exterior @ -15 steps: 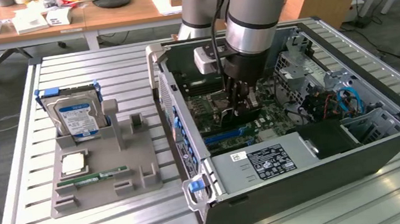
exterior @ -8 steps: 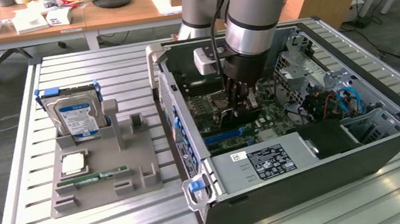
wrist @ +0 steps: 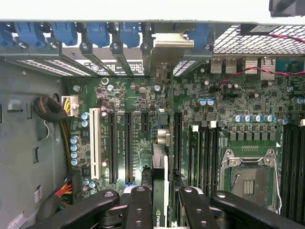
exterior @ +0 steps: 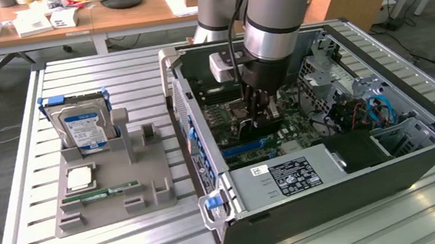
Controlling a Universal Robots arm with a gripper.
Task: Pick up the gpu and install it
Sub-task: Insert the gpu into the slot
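Black jointed fingers (wrist: pixel 141 205) of the hand (wrist: pixel 164 202) clamp the gpu (wrist: pixel 161 167), a thin dark card seen edge-on. It stands upright over the green motherboard (wrist: pixel 119 95) beside long black slots (wrist: pixel 113 148). Its silvery bracket (wrist: pixel 174 43) reaches the perforated rear wall of the grey metal case (exterior: pixel 415 156), whose walls crowd close.

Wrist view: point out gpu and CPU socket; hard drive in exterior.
gpu (wrist: pixel 159 191): wrist view, card's edge facing the camera.
CPU socket (wrist: pixel 250 180): wrist view, socket centre.
hard drive (exterior: pixel 85 130): exterior view, blue label.
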